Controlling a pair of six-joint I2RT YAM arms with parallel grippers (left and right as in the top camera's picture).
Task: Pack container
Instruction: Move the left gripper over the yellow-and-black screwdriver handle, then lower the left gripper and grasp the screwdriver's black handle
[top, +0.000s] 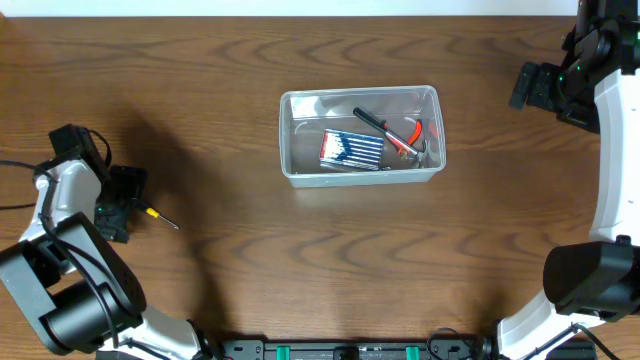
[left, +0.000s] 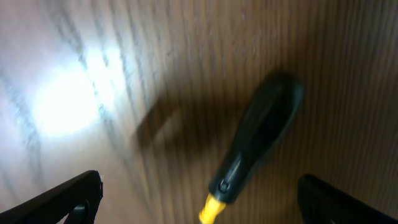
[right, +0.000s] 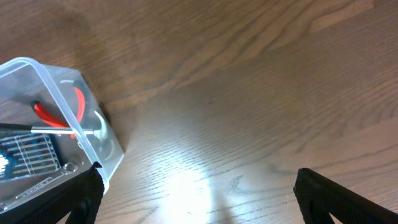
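Where the tub sits: your clear plastic tub is at the middle of the table in the overhead view. Its long side runs 9 to 3 o'clock, and it stands upright with the top open.
Inside the tub: a blue striped pack lies flat on the floor. A black-handled tool lies slantwise over the pack's 2 o'clock corner. Red-handled pliers sit at the 3 o'clock end.
Left pincer: your left pincer is out at 8 o'clock from the tub, well apart from it. Its fingers stand wide apart and grip nothing.
Loose screwdriver: a screwdriver with a black handle and yellow collar lies on the table between those spread fingers. The wrist view is blurred, but you can tell that neither finger touches it.
Right pincer: your right pincer hangs at 2 o'clock from the tub, well apart from it. Its fingers are spread, with bare wood between them.
Right wrist view: the tub's corner shows at 9 o'clock, and the red pliers are visible through its wall.
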